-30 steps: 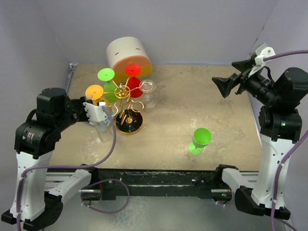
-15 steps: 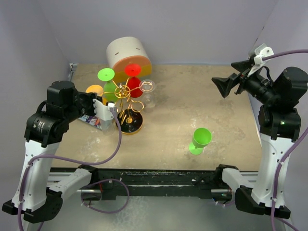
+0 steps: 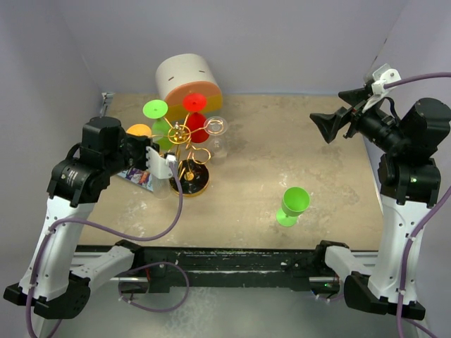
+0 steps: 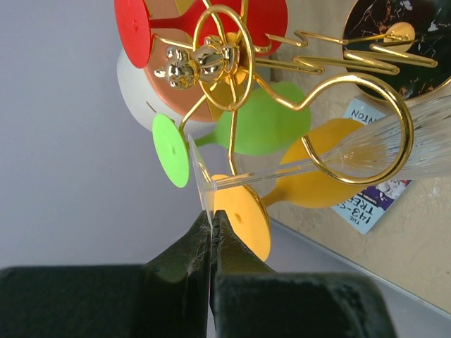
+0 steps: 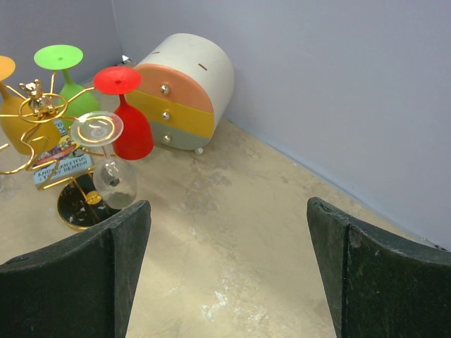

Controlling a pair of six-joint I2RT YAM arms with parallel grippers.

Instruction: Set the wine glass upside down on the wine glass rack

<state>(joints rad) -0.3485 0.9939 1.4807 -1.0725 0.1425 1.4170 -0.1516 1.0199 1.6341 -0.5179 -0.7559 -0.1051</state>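
From above, the left arm is folded at the elbow and reaches toward 3 o'clock. The left gripper (image 3: pixel 163 166) is raised, just beside the gold rack (image 3: pixel 184 141), which stands at 10 o'clock on the tan table (image 3: pixel 282 148). The right arm stands tall at 3 o'clock. The right gripper (image 3: pixel 323 127) is held high, pointing toward 9 o'clock. A green glass (image 3: pixel 292 204) stands upright at 5 o'clock, well apart from the rack. A cream-and-orange drum (image 3: pixel 187 81) lies at 11 o'clock against the pale violet-grey wall.

The left wrist view shows what the top view hides. Closed fingertips pinch the foot of the clear wine glass (image 4: pixel 282 169), and its stem runs toward 3 o'clock across a ring loop (image 4: pixel 398 151). Whether the stem sits inside the loop I cannot tell. A booklet (image 4: pixel 373 204) lies on the table behind.

In the right wrist view the fingers are spread wide and hold nothing. Only this view shows the drum's three drawer knobs. A second clear glass (image 5: pixel 106 158) and a red glass (image 5: pixel 130 127) hang foot-up on the rack.
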